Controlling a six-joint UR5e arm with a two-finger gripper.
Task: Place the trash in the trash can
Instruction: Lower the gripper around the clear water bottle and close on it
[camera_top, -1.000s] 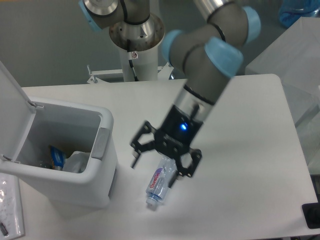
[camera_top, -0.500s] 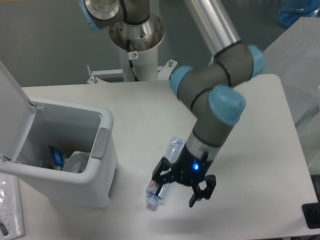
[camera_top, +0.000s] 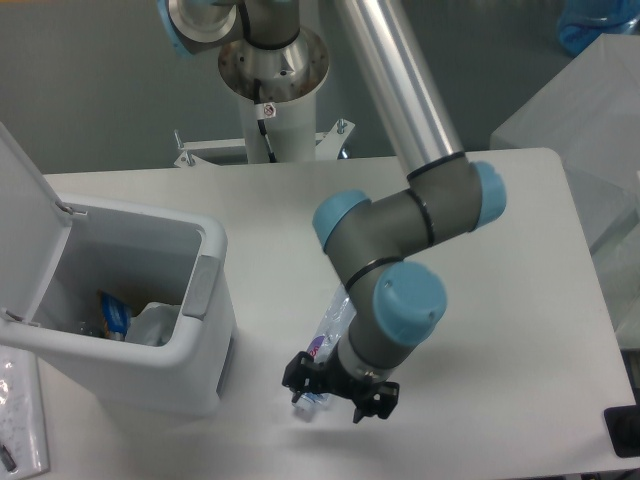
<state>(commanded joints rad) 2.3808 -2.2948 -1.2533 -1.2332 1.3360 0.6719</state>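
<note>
One robot arm (camera_top: 400, 190) with one two-finger gripper (camera_top: 338, 392) at its end. One clear plastic water bottle (camera_top: 322, 350) on the one white table (camera_top: 510, 300) — partly hidden behind the wrist. One white trash can (camera_top: 150, 330) with one hinged lid (camera_top: 25, 215) and one grey tab (camera_top: 203, 287). Inside the can — one blue-printed wrapper (camera_top: 113, 312) and one pale crumpled piece (camera_top: 155, 325); anything further down cannot be counted.

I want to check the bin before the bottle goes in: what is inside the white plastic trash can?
In the open white plastic trash can, a blue-and-yellow wrapper and crumpled clear plastic. Its front wall hides the bottom.
</note>
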